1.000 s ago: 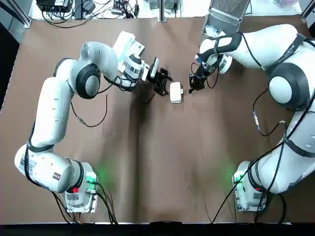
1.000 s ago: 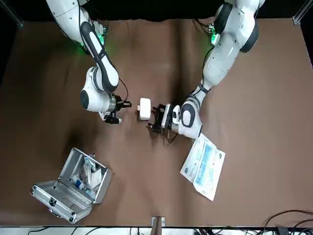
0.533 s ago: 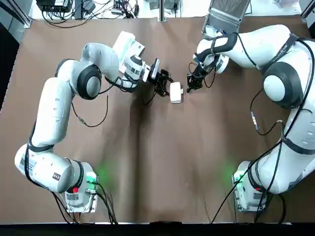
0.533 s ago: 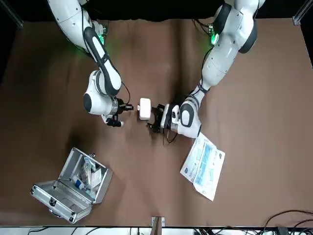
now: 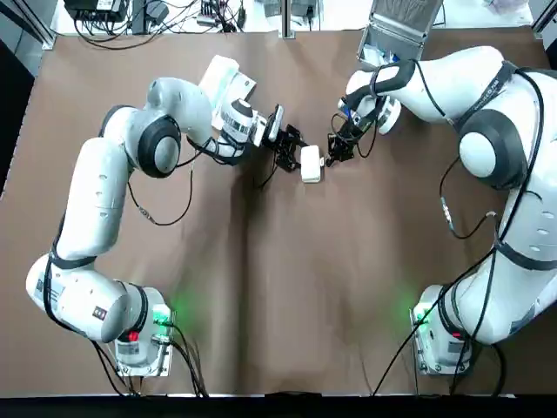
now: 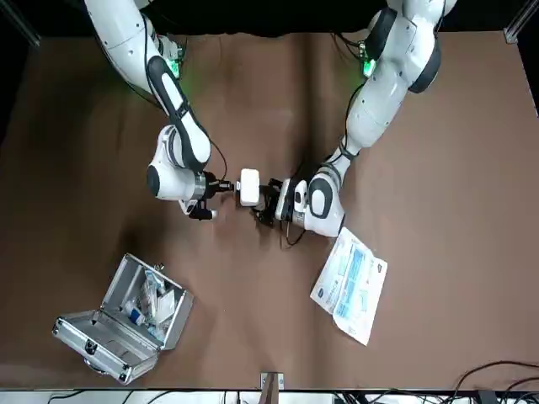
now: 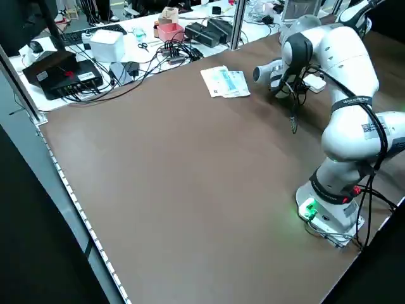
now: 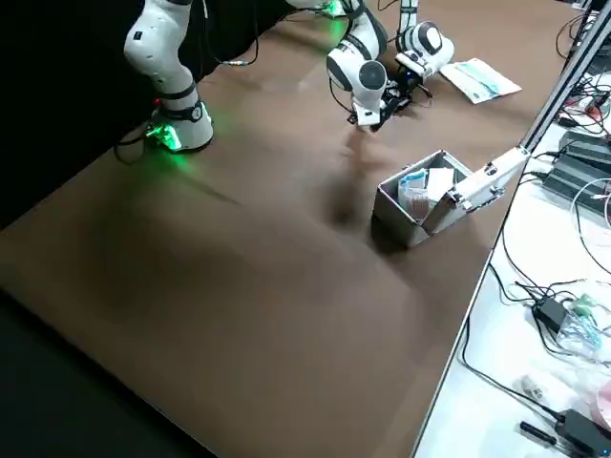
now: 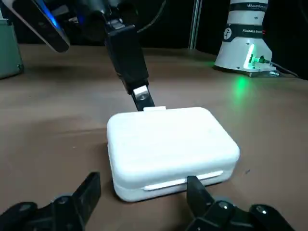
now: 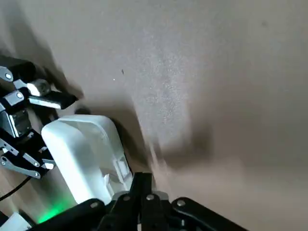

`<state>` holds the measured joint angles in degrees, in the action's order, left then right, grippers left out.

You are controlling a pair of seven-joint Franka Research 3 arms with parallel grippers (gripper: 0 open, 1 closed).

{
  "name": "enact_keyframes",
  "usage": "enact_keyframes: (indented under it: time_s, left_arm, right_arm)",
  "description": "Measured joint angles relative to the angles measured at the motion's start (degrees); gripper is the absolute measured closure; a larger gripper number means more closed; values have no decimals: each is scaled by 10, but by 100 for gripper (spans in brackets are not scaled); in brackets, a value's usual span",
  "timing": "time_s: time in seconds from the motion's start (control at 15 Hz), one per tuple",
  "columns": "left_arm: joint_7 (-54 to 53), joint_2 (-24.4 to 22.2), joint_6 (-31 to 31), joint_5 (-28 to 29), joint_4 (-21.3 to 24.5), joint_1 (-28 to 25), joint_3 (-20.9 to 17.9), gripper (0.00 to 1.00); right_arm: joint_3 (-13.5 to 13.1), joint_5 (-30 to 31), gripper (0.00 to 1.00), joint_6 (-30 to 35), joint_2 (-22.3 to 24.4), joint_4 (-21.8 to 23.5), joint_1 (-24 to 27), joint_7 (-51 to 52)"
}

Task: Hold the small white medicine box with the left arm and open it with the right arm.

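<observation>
The small white medicine box (image 5: 311, 163) lies flat on the brown table (image 5: 287, 287), its lid down. My left gripper (image 5: 291, 150) lies low at the box's left side, open, its fingers (image 9: 89, 192) at the near corners of the box (image 9: 171, 149) without pinching it. My right gripper (image 5: 333, 150) comes in from the opposite side, shut, with its tip (image 9: 142, 98) against the small tab on the box's edge. In the right wrist view the closed fingers (image 10: 143, 185) point at the tab side of the box (image 10: 82, 149). The front view shows the box (image 6: 249, 187) between both grippers.
An open metal case (image 6: 126, 316) holding supplies stands at the far edge on my right side. A printed leaflet (image 6: 349, 286) lies beyond my left wrist. Cables and gear sit off the table's far edge (image 7: 126, 44).
My right gripper has moved left toward the box until its tip reaches the tab. My left gripper has edged slightly closer to the box. The box stays in place.
</observation>
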<state>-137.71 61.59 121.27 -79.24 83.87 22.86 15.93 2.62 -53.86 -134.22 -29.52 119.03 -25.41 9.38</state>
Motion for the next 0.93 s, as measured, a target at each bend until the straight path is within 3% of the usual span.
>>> enact_keyframes:
  time_s: [0.33,0.47,0.67,0.93]
  left_arm:
    - [-1,1,2,-13,0,2,0,36]
    - [-3,1,6,-18,-2,2,0,50]
    - [-3,1,8,-21,-3,3,0,56]
    - [-3,2,9,-21,-4,3,0,56]
  right_arm:
    - [0,-8,99,1,-7,0,0,15]
    - [0,-23,99,2,-9,0,-1,31]
    - [0,-34,99,7,-10,-1,-1,40]
    - [0,-46,99,26,-10,-6,-1,43]
